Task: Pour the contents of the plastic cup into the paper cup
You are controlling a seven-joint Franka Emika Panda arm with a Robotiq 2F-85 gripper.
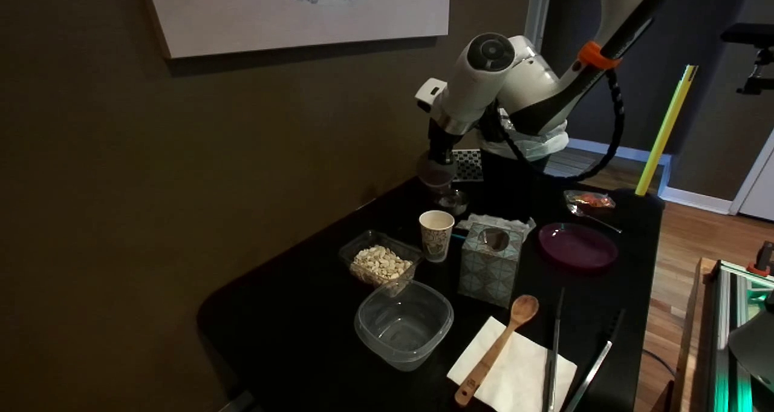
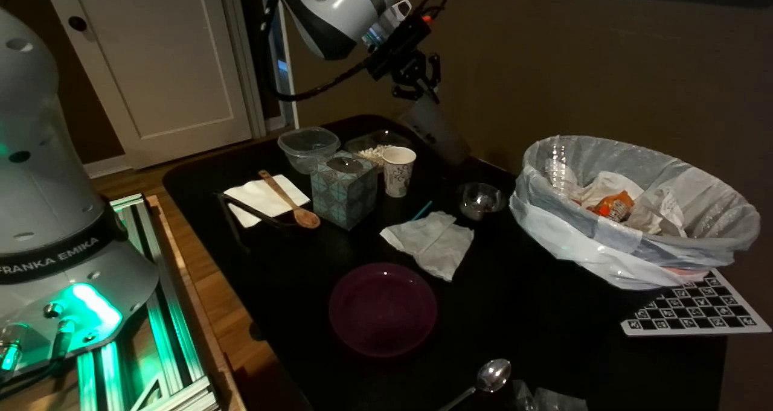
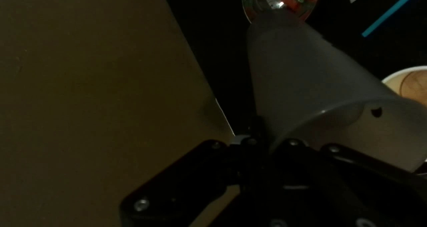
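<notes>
Well left of the tool and lower, in an exterior view: clear square tub on the worktop. Next, nearer the tool but below it: patterned tissue box.

Paper cup: upright on the worktop, below the tool and slightly to its left. Wrist view gives brown inside it; liquid or bare base, cannot tell.

Tool: raised above the worktop, clamped on the plastic cup by its wall at the rim.

Plastic cup: hangs from the tool, reaching down and to its right; off the worktop by the look of both exterior views. Tilted, mouth higher than base. Fill not made out, too dim. No stream visible between the cups.

Right of the tool and lower: small clear bowl on the worktop; red and green pieces in it per wrist view. Farther right: lined bin.

Progress (judged): grasp and lift done. Mouth not yet over the paper cup and tilt too slight to empty it, so pour probably not begun. Left to do: carry the plastic cup across, tip it well over, let it drain, right it. Whether the paper cup already holds anything cannot be settled here.
</notes>
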